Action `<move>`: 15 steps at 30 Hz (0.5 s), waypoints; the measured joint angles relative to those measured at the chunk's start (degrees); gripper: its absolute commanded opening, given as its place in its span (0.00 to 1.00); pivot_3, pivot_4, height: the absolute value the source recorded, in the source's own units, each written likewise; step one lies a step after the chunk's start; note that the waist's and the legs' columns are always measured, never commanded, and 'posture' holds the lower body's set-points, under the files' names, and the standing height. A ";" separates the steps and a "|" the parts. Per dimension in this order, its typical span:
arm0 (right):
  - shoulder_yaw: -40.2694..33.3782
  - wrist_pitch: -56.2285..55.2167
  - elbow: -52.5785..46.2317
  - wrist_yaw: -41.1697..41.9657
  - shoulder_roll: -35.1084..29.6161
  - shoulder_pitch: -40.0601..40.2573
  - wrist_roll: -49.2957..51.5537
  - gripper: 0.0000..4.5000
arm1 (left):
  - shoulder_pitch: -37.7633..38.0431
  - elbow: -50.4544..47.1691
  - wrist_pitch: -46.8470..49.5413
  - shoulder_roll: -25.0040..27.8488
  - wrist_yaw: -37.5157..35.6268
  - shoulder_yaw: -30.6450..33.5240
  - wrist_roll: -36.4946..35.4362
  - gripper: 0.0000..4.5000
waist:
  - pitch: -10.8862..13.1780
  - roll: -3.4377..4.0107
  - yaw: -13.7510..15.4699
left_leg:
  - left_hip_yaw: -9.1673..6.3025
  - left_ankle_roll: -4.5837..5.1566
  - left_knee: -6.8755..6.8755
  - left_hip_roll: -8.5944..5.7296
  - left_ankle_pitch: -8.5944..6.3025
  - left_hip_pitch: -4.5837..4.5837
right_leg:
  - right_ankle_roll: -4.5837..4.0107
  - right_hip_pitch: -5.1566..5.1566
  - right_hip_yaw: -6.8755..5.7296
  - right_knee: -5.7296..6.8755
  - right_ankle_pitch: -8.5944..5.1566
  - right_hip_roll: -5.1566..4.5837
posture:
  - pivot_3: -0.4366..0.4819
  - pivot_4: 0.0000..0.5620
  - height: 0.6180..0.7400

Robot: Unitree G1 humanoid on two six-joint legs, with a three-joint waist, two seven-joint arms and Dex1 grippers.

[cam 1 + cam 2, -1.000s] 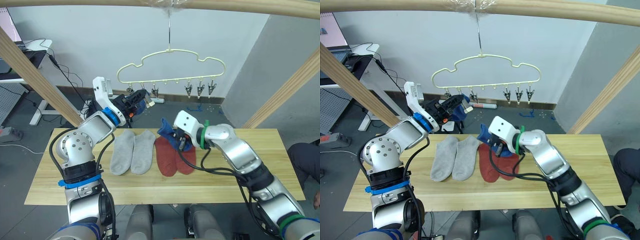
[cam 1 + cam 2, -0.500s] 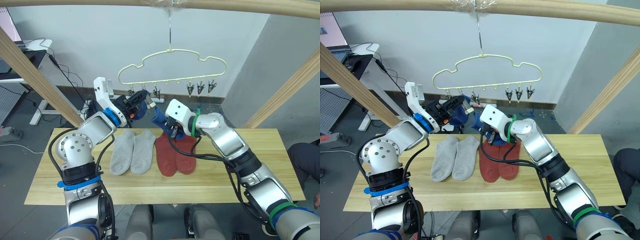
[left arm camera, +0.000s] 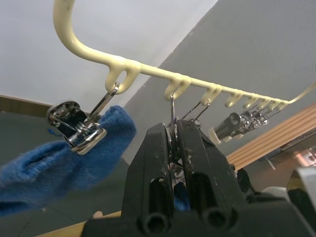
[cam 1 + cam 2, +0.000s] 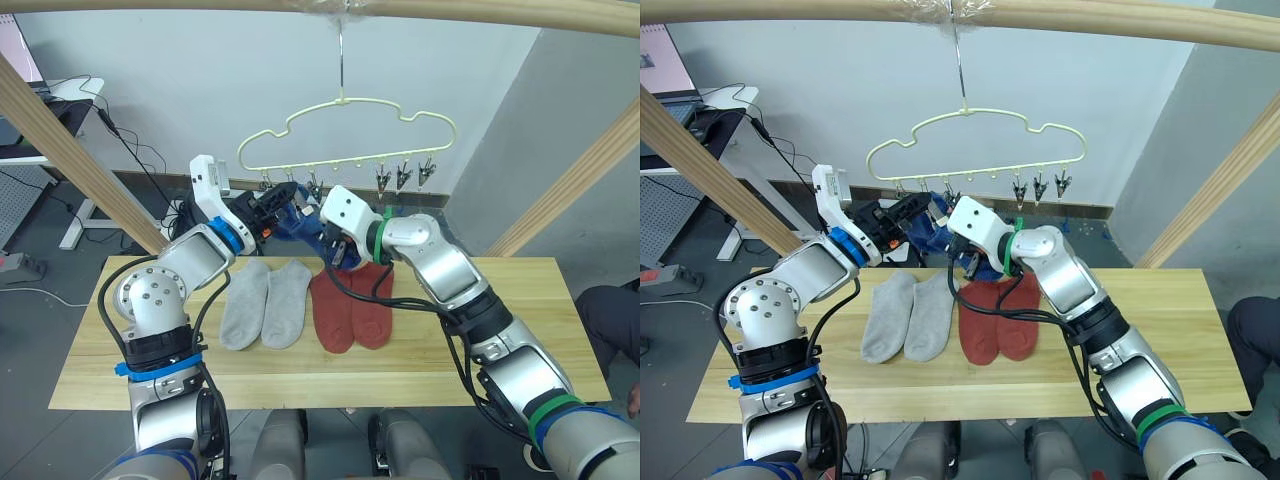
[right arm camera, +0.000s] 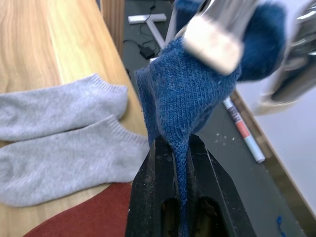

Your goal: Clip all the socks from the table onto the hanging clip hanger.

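The pale-yellow clip hanger [image 4: 345, 125] hangs from the top pole. My left gripper [image 4: 288, 203] is raised to its left clips, shut on the second clip [image 3: 172, 129]. On the first clip beside it hangs a blue sock [image 3: 64, 158]. My right gripper [image 5: 180, 163] is shut on a second blue sock [image 4: 308, 232], held up just under the left gripper and those clips. On the table [image 4: 500, 340] lie two light grey socks [image 4: 265, 300] side by side, with two rust red socks [image 4: 350, 315] to their right.
A thick wooden frame surrounds the scene: a top pole [image 4: 470, 10] and slanted posts at left [image 4: 70, 150] and right [image 4: 575, 170]. Three bare clips [image 4: 403, 175] hang at the hanger's right end. A person's knee [image 4: 612, 320] shows at the right edge.
My right gripper has lifted the blue sock off the table, up and to the left, close to the left gripper at the clips. The left gripper has stayed on its clip.
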 measured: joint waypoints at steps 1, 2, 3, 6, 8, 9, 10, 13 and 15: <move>0.00 0.01 0.00 0.00 0.02 0.00 0.00 0.01 | 0.04 -0.02 -0.03 0.11 0.00 -0.06 -0.01 0.00 | 0.00 0.00 0.00 | 0.01 0.00 -0.01 0.00 0.00 0.00 | 0.00 -0.01 0.01 0.00 0.00 0.00 | 0.56 0.47 1.00; 0.00 0.02 0.00 -0.02 0.05 0.00 0.00 0.01 | 0.12 -0.10 -0.11 0.24 -0.03 -0.16 0.00 0.00 | 0.00 0.00 0.00 | 0.02 0.00 -0.02 0.00 0.00 0.00 | 0.00 -0.03 0.02 0.00 0.00 0.00 | 0.55 0.47 1.00; -0.01 0.06 0.00 -0.05 0.08 0.00 0.01 0.01 | 0.24 -0.16 -0.27 0.38 -0.08 -0.25 0.02 0.00 | 0.00 0.00 0.00 | 0.02 0.00 -0.03 0.00 0.00 0.00 | 0.00 -0.03 0.02 0.00 0.00 0.00 | 0.55 0.47 1.00; -0.04 0.30 -0.01 -0.24 0.31 0.00 0.01 0.01 | 0.63 -0.31 -1.10 0.81 -0.43 -1.10 0.29 0.00 | 0.00 0.00 0.00 | 0.02 0.00 -0.04 0.01 0.00 -0.01 | 0.00 -0.06 0.02 0.01 0.00 -0.01 | 0.55 0.47 1.00; -0.04 0.54 -0.03 -0.34 0.46 0.00 0.02 0.00 | 0.69 -0.37 -1.32 1.06 -0.85 -1.57 0.40 0.15 | 0.00 0.01 0.00 | 0.02 0.00 -0.04 0.01 0.00 -0.01 | 0.00 -0.07 0.04 0.01 0.00 -0.01 | 0.55 0.47 1.00; -0.04 0.60 -0.03 -0.42 0.51 0.00 0.02 0.00 | 0.83 -0.36 -1.38 1.10 -1.06 -1.61 0.35 0.20 | 0.01 0.01 0.00 | 0.03 0.00 -0.04 0.01 0.00 -0.02 | 0.00 -0.08 0.05 0.01 0.00 -0.01 | 0.56 0.47 1.00; -0.04 0.60 -0.03 -0.46 0.53 0.00 0.02 0.00 | 1.06 -0.30 -1.36 1.17 -1.13 -1.58 0.34 0.28 | 0.02 0.00 0.00 | 0.03 -0.01 -0.04 0.01 0.00 -0.06 | 0.00 -0.12 0.04 0.01 0.00 -0.01 | 0.56 0.47 1.00; -0.08 0.57 -0.03 -0.72 0.76 0.00 0.04 0.00 | 1.50 0.04 -1.30 1.29 -1.16 -1.58 0.34 0.48 | 0.09 0.01 0.11 | 0.02 -0.01 -0.02 0.01 0.00 -0.26 | 0.00 -0.30 0.03 0.02 0.00 -0.01 | 0.56 0.47 1.00; -0.14 0.58 -0.03 -0.90 0.93 0.00 0.07 0.00 | 1.59 0.16 -1.25 1.38 -1.14 -1.53 0.29 0.62 | 0.11 0.00 0.19 | 0.00 -0.01 0.00 0.01 0.00 -0.44 | -0.01 -0.44 0.00 0.01 0.00 -0.02 | 0.56 0.47 1.00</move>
